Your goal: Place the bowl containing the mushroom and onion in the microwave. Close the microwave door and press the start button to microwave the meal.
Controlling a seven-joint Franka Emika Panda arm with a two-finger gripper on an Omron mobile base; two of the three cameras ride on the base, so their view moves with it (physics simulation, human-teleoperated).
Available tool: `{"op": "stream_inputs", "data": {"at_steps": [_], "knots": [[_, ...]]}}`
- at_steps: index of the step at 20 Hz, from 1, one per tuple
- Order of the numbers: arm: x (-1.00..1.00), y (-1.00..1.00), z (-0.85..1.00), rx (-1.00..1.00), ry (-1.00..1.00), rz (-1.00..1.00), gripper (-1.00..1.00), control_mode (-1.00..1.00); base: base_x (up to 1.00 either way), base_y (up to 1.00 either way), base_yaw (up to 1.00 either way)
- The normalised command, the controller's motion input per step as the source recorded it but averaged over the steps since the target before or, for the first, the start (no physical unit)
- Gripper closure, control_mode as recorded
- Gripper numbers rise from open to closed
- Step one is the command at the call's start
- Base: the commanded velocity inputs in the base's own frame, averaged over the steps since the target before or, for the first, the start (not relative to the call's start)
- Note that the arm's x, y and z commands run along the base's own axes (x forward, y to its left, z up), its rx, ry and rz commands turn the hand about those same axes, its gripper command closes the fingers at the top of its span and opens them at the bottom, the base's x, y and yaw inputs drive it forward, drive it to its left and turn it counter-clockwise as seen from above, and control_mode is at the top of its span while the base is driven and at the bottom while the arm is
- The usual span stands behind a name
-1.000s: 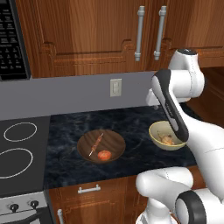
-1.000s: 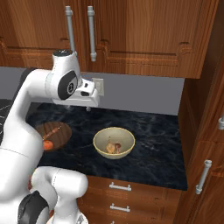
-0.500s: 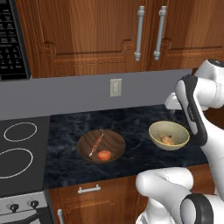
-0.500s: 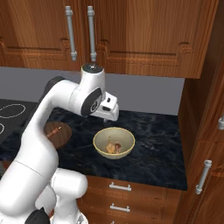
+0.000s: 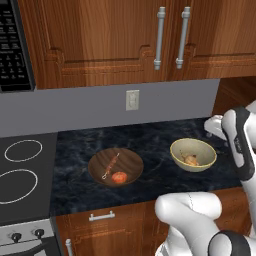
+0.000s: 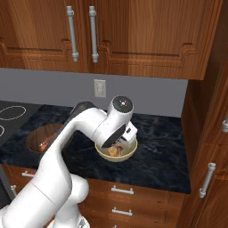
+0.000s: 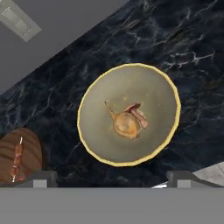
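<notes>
Our gripper (image 7: 112, 179) hangs above the bowl (image 7: 129, 114) with its jaws spread wide and nothing between them; in the hand view the two finger tips (image 7: 43, 178) stand apart, roughly spanning the bowl's width. The bowl sits on the dark marbled counter (image 7: 183, 48), upright, with the meal (image 7: 127, 122) lying near its middle. Beside it, well apart to the left in the left base view, we see the wooden bowl (image 5: 116, 166) with a tomato and a skewer. Further left is the stove (image 5: 20, 172), and above it the microwave's keypad strip (image 5: 15, 45) shows at the picture's edge.

We judge that we are lining up for a rim grasp, with the descent already begun. The risks come from that rim: it is thin and smooth, so a pinch on one side could let the bowl tip and spill the food, or slip free during the long carry up to the microwave. Coming down off-centre, a finger could strike the rim and push the bowl across the counter. Whether the microwave door stands open we cannot tell from these views.
</notes>
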Motion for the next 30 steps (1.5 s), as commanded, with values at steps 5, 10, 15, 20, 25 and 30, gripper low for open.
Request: {"op": "stream_inputs", "data": {"at_steps": [5,10,15,20,25,30], "knots": [[0.0,-0.26,-0.24,0.19,0.03,-0.33,-1.0,-1.0,0.0,0.0,0.0],[0.0,-0.13,-0.22,0.06,0.12,-0.18,-1.0,-1.0,0.0,0.0,0.0],[0.0,-0.03,-0.48,0.0,0.16,-0.03,-1.0,-1.0,0.0,0.0,0.0],[0.0,-0.15,-0.59,0.0,0.18,0.0,-1.0,-1.0,0.0,0.0,0.0],[0.1,-0.15,-0.54,0.04,0.14,0.0,-1.0,-1.0,0.0,0.0,0.0],[0.26,-0.1,-0.33,0.03,0.07,0.0,-1.0,-1.0,0.0,0.0,0.0]]}}
